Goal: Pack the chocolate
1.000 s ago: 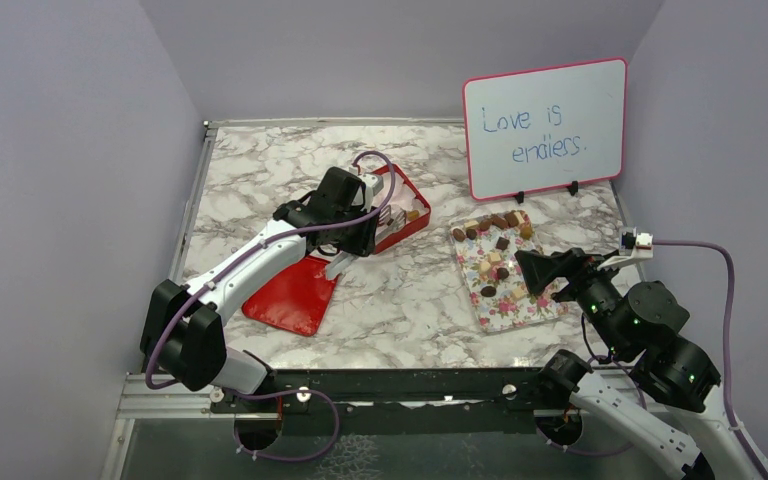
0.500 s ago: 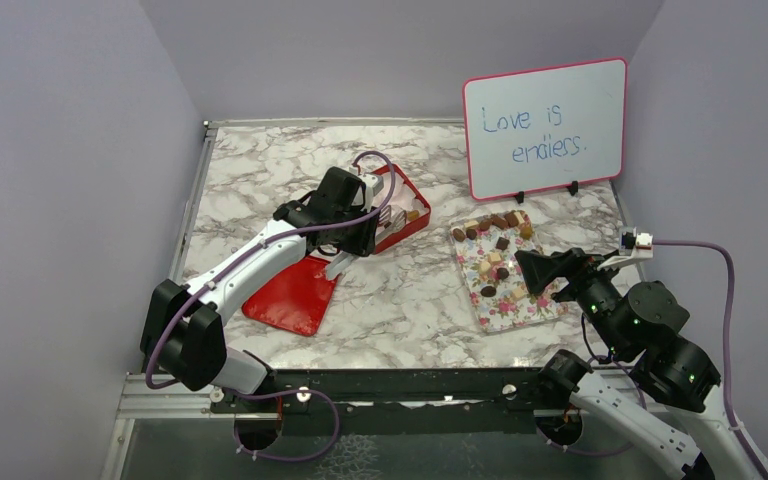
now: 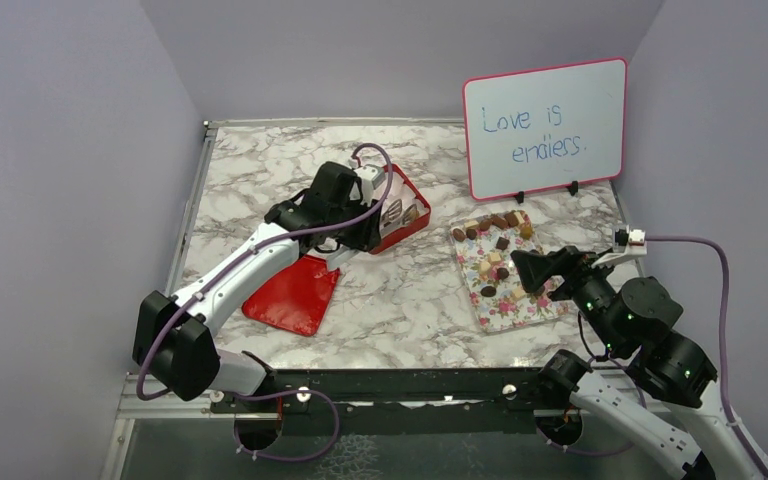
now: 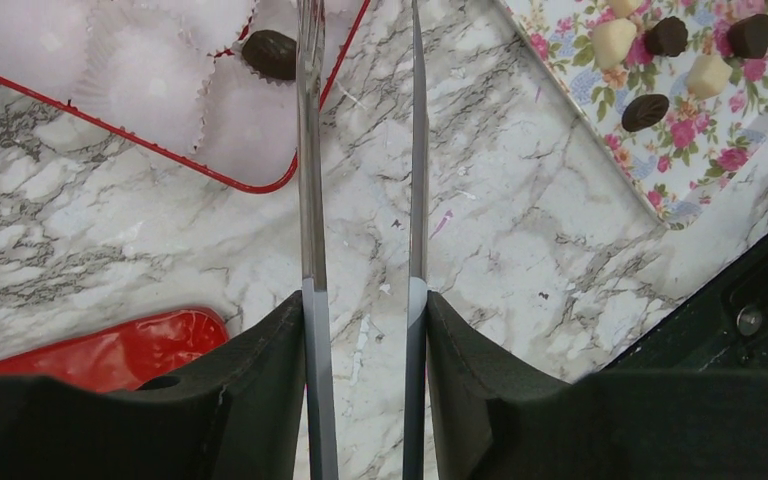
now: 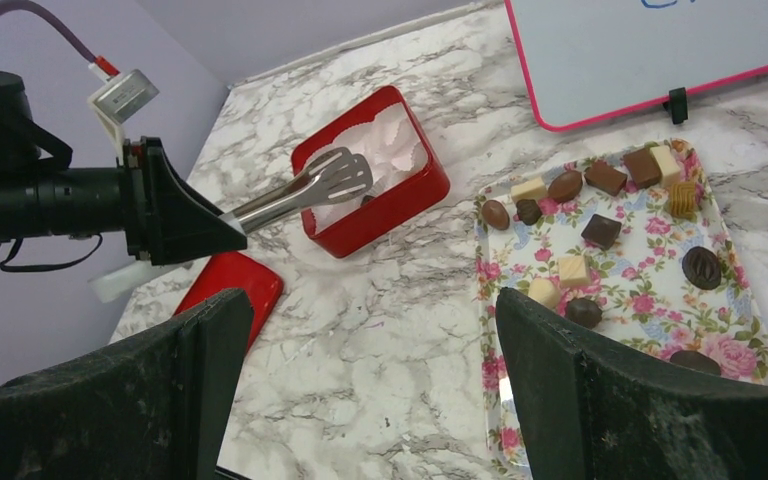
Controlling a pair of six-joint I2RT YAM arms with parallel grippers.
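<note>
My left claw is closed partway on a pair of slim metal tongs, whose tips hang over the white paper cups in the red rectangular box. One dark brown oval chocolate sits in a cup just beside the tongs. Most of the other chocolate, dark, light brown and cream pieces, lies on the flowered rectangular tray on the marble desk. My right claw hangs wide and empty above the tray's near end. A flat red lid lies by the box.
</note>
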